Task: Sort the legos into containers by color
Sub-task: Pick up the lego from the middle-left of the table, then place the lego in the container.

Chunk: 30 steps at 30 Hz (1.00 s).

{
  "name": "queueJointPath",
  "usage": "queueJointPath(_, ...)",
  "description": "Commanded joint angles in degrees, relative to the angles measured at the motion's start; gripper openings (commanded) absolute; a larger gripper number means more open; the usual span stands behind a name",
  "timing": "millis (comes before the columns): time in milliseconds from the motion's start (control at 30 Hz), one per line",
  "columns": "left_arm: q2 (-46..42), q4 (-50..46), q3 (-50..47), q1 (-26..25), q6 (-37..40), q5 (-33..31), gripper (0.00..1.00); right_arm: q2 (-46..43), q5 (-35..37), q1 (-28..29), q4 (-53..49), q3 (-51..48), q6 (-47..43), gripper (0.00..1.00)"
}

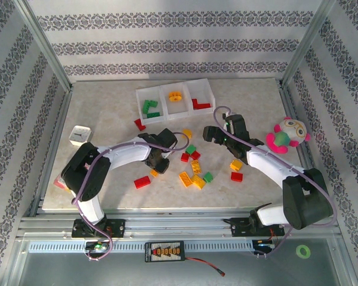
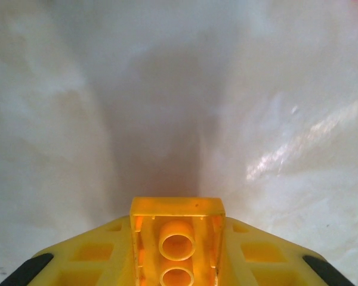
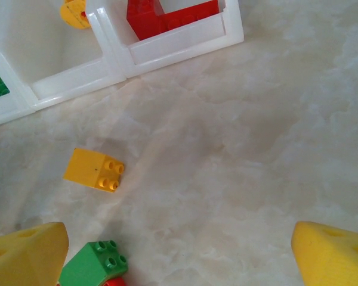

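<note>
Fingers (image 2: 77, 259) of the left gripper (image 2: 177, 238) press in from both sides on a yellow-orange brick (image 2: 177, 223). It sits clamped between them with its hollow underside toward the wrist camera, two round tubes showing inside the square shell. Pale marbled table (image 2: 274, 89) lies beyond it. Seen from above, this gripper is low over the middle of the table, at the left edge of the loose bricks and well apart from the containers (image 1: 161, 89). Those are three joined white bins in a row at the far side: the left bin (image 1: 138, 98) holds green bricks (image 1: 150, 108), the middle bin (image 1: 174, 107) one orange piece (image 1: 176, 95), and the right bin (image 1: 210, 95) red bricks (image 1: 198, 104). The right gripper (image 3: 179, 256) has its yellow fingers (image 3: 24, 256) spread wide with nothing between them, over bare table near the bins' front wall. By its left finger a green brick (image 3: 95, 262) touches a red one at the frame's bottom edge, and farther toward the bins a yellow brick (image 3: 94, 170) lies on its side, studs pointing right. Other legos are scattered between the two arms: a red brick (image 1: 142, 182) nearest the left arm, an orange cluster (image 1: 191, 177) in the middle, and an orange (image 1: 235, 164) and red pair (image 1: 236, 176) beside the right arm. A plush toy (image 1: 286, 136) sits at the right, a small white box (image 1: 79, 136) at the left.
</note>
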Motion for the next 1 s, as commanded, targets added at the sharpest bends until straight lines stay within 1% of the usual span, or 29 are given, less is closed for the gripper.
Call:
queueJointPath(0,-2.3,2.6,3.9,-0.6,-1.4,-5.1,0.31,-2.1,-1.3,-0.1,1.1,1.6,1.3,0.96)
queueJointPath(167,-1.0,9.8,8.6,0.5,0.3,-7.1,0.31,-2.8,-1.7,0.0,1.1,1.8,1.1,0.96)
queueJointPath(300,2.7,15.4,14.4,1.9,3.2,-10.4,0.32,-2.7,-2.7,0.2,1.9,1.0,2.3,0.96)
queueJointPath(400,6.7,18.9,19.4,4.3,3.9,-11.0,0.32,-2.9,-2.4,0.9,2.1,0.2,2.6,0.96)
queueJointPath(533,11.9,26.5,24.3,6.6,5.7,-10.0,0.30,-3.3,-2.0,1.1,2.1,-1.0,2.7,0.96)
queueJointPath(733,19.9,28.8,34.3,10.3,5.7,-7.6,0.30,-3.4,-1.8,1.1,2.3,-2.3,2.9,0.97)
queueJointPath(867,23.9,30.0,38.9,11.7,6.1,-6.1,0.30,-2.9,-2.0,1.1,2.7,-2.4,3.0,0.97)
queueJointPath(967,25.9,32.2,40.3,12.6,6.3,-5.3,0.31,-2.7,-2.2,1.1,3.0,-2.2,2.5,0.97)
